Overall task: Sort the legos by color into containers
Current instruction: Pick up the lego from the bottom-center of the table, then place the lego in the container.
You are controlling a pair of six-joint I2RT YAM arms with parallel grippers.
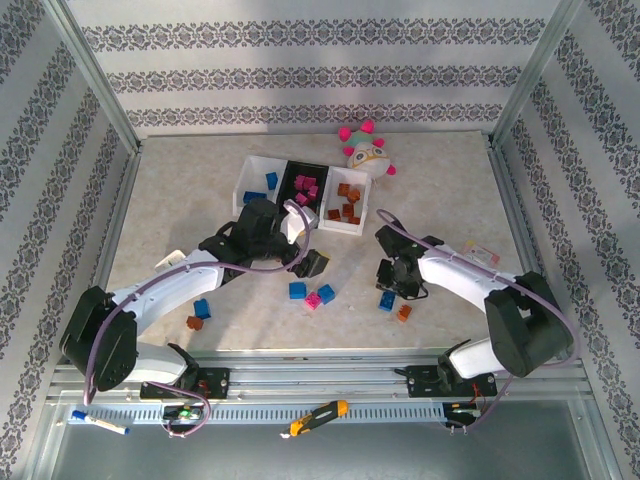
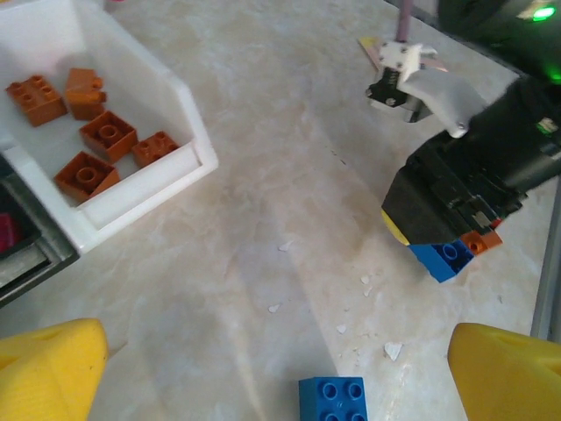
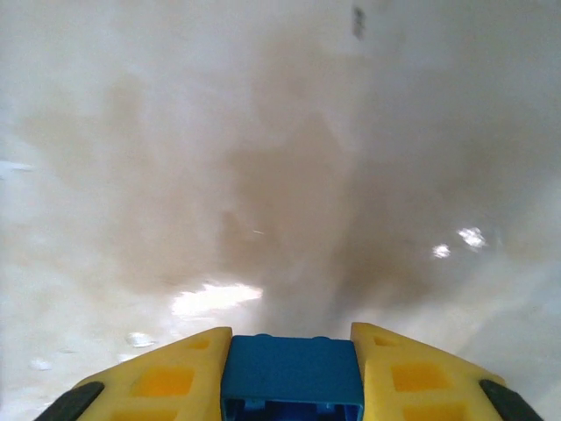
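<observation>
right claw [image 3: 291, 338] clamped on small blue plastic brick [image 3: 291, 373]; left claw [image 2: 276, 355] apart; lift straight, release over upper-left white plastic bin [image 1: 254, 176] holding blues

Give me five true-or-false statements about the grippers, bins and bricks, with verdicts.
1. The right gripper is shut on a blue brick. True.
2. The left gripper grips an orange brick. False: it is open and empty.
3. The black bin holds pink bricks. True.
4. The orange bricks lie in the black bin. False: they lie in a white bin.
5. Every brick is sorted. False: loose bricks lie on the table.
</observation>
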